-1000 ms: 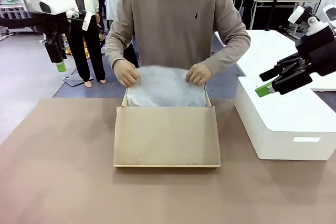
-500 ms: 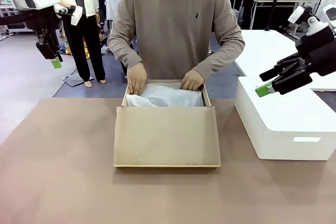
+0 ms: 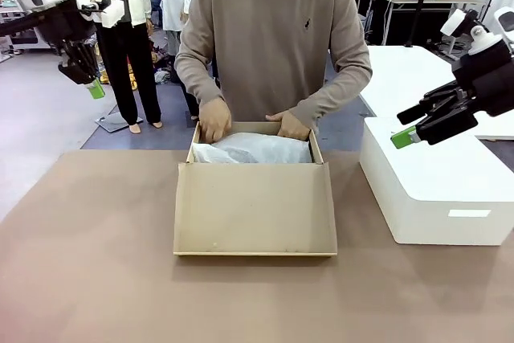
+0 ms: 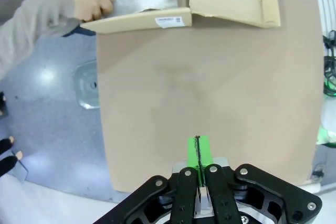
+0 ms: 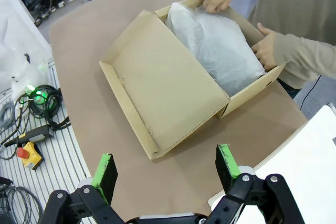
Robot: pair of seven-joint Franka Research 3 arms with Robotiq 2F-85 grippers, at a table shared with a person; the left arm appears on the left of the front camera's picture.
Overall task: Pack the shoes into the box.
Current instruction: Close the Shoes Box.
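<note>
Jaws aloft; box [image 3: 254, 210] lies crosswise, open.

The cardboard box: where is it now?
Front view: the cardboard box sits at the table's middle, left of the white box, the person's hands on its far rim.

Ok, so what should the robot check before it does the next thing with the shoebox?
1. Lid open: ok. The lid lies flat on the table, toward the robot.
2. Hands out of the box: not ok. Both of the person's hands press the tissue inside.
3. Shoes in the box: cannot tell. Tissue covers what is inside.
4. Left gripper free: ok. It is shut on nothing, high off to the left.
5. Right gripper free: ok. It is open and empty, above the white box.
</note>
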